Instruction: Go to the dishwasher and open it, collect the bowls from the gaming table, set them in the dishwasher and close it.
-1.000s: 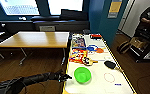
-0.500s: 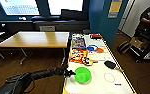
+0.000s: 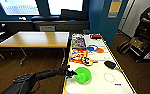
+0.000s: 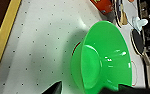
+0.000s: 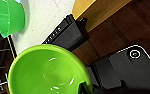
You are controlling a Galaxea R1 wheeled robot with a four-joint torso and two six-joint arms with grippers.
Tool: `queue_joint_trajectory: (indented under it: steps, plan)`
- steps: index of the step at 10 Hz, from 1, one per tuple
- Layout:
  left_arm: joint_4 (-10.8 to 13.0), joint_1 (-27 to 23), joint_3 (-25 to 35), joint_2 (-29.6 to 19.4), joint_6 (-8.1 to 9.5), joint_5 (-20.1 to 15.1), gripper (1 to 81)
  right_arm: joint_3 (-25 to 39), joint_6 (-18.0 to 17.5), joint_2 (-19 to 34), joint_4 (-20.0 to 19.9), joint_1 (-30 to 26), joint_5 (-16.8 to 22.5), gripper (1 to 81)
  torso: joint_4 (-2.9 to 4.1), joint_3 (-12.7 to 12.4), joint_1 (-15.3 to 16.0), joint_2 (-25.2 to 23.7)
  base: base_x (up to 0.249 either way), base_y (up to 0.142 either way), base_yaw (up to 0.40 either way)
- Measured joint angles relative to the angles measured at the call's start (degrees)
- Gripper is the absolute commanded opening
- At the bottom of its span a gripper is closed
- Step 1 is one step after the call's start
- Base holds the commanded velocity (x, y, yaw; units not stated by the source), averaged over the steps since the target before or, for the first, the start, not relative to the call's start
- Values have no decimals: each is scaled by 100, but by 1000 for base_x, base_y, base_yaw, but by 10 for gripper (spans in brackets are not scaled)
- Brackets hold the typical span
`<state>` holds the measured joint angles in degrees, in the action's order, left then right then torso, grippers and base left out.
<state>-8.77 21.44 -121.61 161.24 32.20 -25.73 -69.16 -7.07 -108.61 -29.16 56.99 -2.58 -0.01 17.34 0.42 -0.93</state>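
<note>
Currently the left gripper (image 3: 72,73) meets a round lime-green plastic bowl (image 3: 82,74) on the white, yellow-edged gaming table (image 3: 101,85), jaws unclear; a loose pinch might drop it.

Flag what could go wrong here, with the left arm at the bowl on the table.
1. The left gripper meets the table bowl at its rim, close to the yellow edge. A push rather than a clean grip could slide the bowl across the smooth top or tip it off.
2. The held bowl seems pinched at one spot on its rim, over the floor. It may swing or slip loose.
</note>
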Motion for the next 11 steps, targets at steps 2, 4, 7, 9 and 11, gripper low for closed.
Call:
queue_joint_trajectory:
  steps: [2,4,7,9,11]
  plan:
    - [0,116,-149,39,18,7,811,0,2,-16,0,-2,0,10,0,0,0,0,0,0,0]
    - [0,212,-473,166,57,16,811,0,0,-32,0,-2,2,10,0,0,0,0,0,0,0]
    - [-2,276,-820,455,82,51,811,-2,2,-32,0,-2,2,10,0,0,0,0,0,0,0]
    - [-2,446,-973,577,84,44,811,-20,0,-33,0,-2,2,10,0,0,0,0,0,0,0]
    - [0,441,-1170,640,82,51,811,-29,0,-33,0,-18,2,10,0,0,0,0,0,0,0]
